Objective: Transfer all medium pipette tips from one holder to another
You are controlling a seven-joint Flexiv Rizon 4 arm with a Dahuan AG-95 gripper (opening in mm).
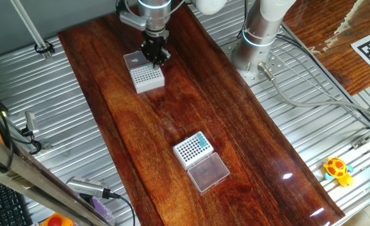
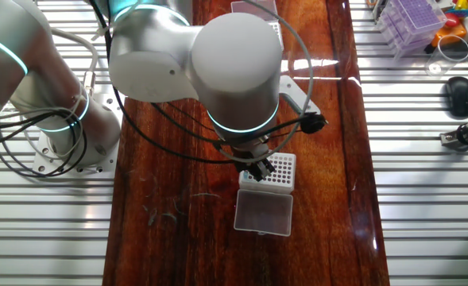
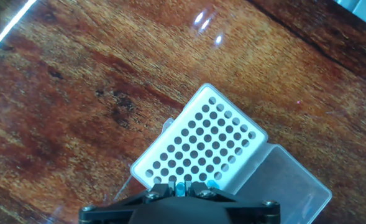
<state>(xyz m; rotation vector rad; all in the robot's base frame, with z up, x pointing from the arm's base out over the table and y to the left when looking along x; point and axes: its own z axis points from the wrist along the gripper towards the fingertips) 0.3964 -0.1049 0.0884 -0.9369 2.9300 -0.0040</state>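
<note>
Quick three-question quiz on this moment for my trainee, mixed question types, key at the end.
1. True or false: the gripper hangs over the bold-holed rack.
2. Where do the seated teal tips cluster? A: in one corner of the fine-dot rack; B: inside a lid; C: on the bare wood.
3. Fill in: in the hand view, the single pipette tip between the fingertips is coloured ____.
Key: 1 true; 2 A; 3 teal.
</note>
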